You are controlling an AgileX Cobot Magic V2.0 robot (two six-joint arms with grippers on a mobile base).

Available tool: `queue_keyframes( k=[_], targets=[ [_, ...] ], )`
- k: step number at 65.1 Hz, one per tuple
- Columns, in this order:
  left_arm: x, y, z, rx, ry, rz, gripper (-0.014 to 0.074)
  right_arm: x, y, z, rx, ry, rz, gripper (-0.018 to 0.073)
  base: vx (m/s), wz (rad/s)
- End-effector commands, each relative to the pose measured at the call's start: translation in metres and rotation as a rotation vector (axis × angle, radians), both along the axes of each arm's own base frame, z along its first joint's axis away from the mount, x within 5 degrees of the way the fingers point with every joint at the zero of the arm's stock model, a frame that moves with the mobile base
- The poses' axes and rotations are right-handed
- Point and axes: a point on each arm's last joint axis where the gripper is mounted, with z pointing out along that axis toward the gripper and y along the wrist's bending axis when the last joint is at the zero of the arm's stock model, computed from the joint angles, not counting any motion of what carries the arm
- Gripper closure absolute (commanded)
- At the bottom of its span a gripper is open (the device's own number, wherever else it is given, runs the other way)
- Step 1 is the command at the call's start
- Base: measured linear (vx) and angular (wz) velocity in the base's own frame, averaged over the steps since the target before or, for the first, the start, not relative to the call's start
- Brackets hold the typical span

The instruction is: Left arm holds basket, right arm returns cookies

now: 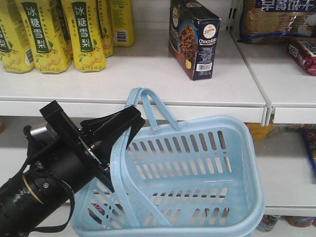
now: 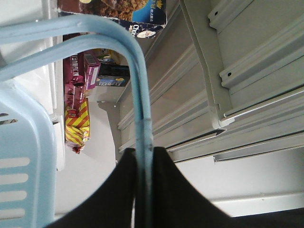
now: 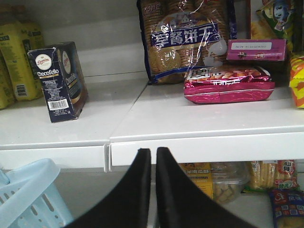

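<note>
The pale blue basket (image 1: 207, 121) hangs in front of the white shelves, and nothing shows inside it. My left gripper (image 1: 129, 119) is shut on its two hoop handles (image 2: 138, 71), which pass between the black fingertips of that gripper (image 2: 144, 151). The cookies (image 1: 195, 39), a dark navy "Chocofello" carton, stand upright on the upper shelf, behind and above the basket, and also show in the right wrist view (image 3: 59, 80). My right gripper (image 3: 153, 151) is shut on nothing, just below the shelf's front edge and to the right of the cookies. The basket's corner (image 3: 28, 194) is at its lower left.
Yellow drink bottles (image 1: 49, 34) fill the shelf left of the carton. A clear-wrapped biscuit pack (image 3: 185, 38) and a pink packet (image 3: 228, 83) lie on the shelf to the right. The white shelf lip (image 3: 199, 145) juts out ahead of the right gripper. More goods sit on the lower shelf.
</note>
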Motion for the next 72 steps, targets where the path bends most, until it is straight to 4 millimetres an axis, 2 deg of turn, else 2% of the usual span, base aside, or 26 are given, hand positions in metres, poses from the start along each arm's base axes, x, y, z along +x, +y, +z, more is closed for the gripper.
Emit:
queue_keyframes(
  k=[1, 72],
  targets=[
    [0.0072, 0.0096, 0.0231, -0.127, -0.07, 0.093, 0.0599, -0.0028, 0.0001, 0.0064, -0.015, -0.067, 0.013, 0.0566, 0.0, 0.0],
    [0.0058, 0.0113, 0.0258, -0.134, -0.073, 0.094, 0.0599, -0.0023, -0.0003, 0.0049, -0.023, -0.062, 0.007, 0.0566, 0.0, 0.0]
  ],
)
